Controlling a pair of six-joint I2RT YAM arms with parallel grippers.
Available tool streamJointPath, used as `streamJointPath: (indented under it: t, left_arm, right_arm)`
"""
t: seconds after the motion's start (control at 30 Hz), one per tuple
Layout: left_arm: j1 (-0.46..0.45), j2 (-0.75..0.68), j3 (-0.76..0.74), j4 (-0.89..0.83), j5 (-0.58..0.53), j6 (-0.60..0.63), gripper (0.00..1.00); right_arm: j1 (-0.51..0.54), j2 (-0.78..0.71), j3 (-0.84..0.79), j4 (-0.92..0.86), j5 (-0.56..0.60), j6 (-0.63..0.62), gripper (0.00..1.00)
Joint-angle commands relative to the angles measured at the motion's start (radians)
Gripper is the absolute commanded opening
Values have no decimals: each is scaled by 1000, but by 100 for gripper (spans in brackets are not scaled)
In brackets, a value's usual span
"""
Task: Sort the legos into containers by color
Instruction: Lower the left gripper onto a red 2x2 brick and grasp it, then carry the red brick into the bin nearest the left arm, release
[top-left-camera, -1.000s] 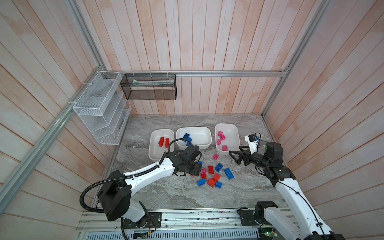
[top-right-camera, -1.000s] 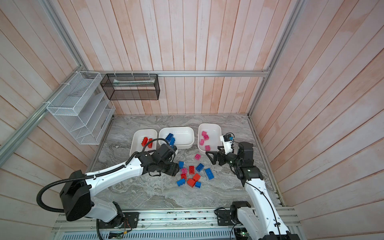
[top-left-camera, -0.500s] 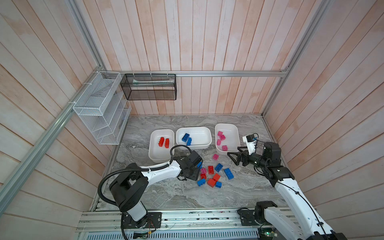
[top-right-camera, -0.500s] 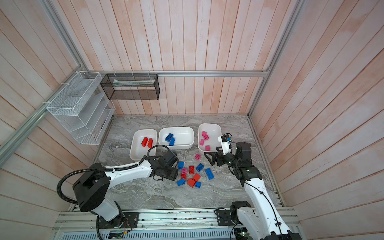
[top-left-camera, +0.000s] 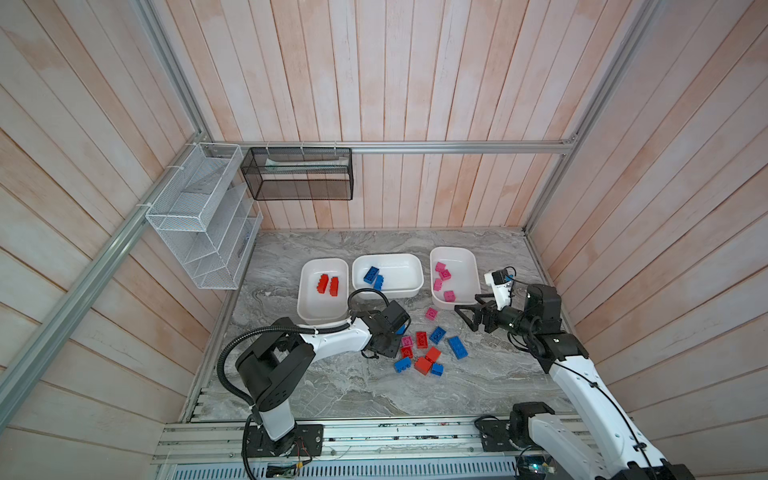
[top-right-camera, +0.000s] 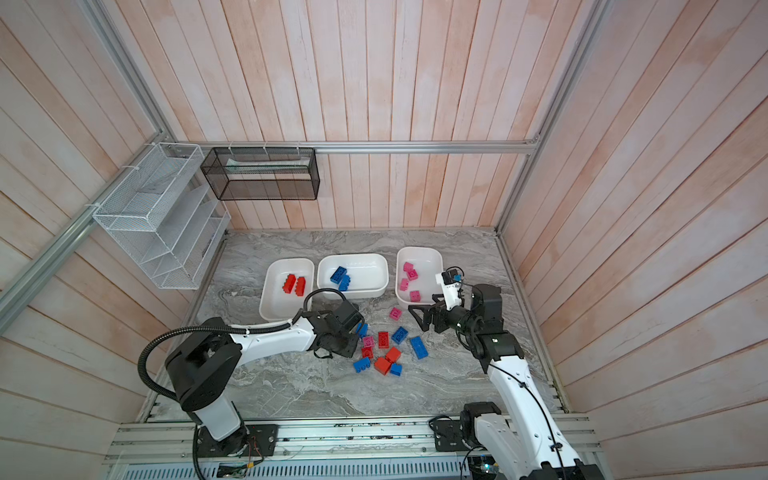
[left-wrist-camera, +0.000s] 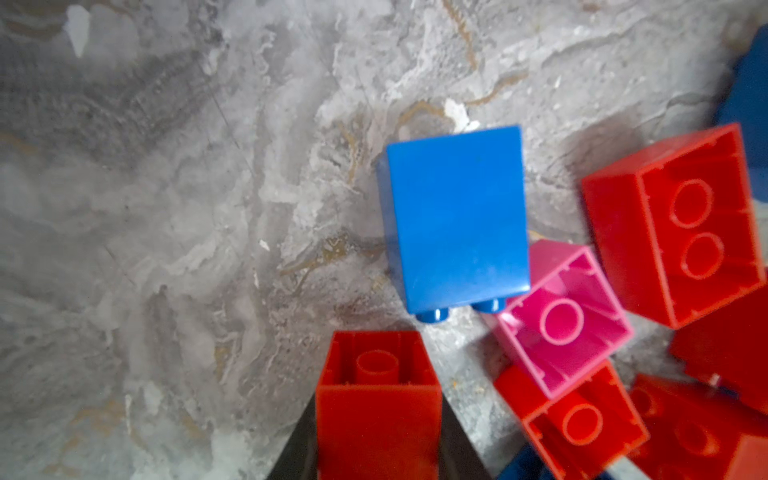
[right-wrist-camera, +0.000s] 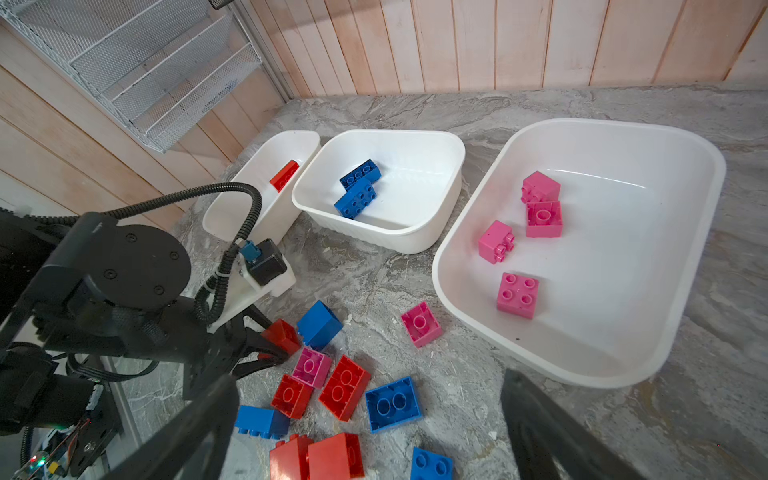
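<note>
Since a second ago my left gripper (top-left-camera: 392, 336) has sunk to the edge of the pile (top-left-camera: 424, 353).

Both top views: the left tub (top-left-camera: 320, 311) holds two red legos (top-left-camera: 327, 286) lying parallel, long axes toward the back wall. The middle tub (top-left-camera: 401, 279) holds two blue legos (top-left-camera: 372, 276), and the right tub (top-left-camera: 462, 274) holds four pink legos (top-left-camera: 442, 274).

Left wrist: my jaws clamp a square red brick (left-wrist-camera: 378, 399), its hollow underside facing the camera.

Right wrist: my right gripper (right-wrist-camera: 368, 380) is spread wide.

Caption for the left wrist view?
The left pincer grips a red brick beside a blue brick lying on its side and an upturned pink brick on the table.

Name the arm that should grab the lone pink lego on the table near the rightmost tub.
Right. The right end effector, open, hovers beside the pink lego and the rightmost tub; the left end effector grips a red lego.
</note>
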Motion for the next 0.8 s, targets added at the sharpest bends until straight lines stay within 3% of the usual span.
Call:
streamJointPath:
  t: [0.0,0.13,0.4,0.57,0.77]
  left_arm:
    - [1,-33,44,-44,-12,12,30]
    - [39,-138,72,-106,13,35,30]
    - [293,-290,117,-177,-2,164,30]
    - [478,-271,136,-131,-48,240,30]
    - [625,-143,183,-17,-109,283,30]
  right_arm:
    - [3,-1,8,-18,10,-12,98]
    - [3,-5,9,-12,5,-4,98]
    - [20,-4,4,35,-43,18,98]
    - [28,1,-2,52,-41,28,98]
    - [36,14,-8,67,-30,34,98]
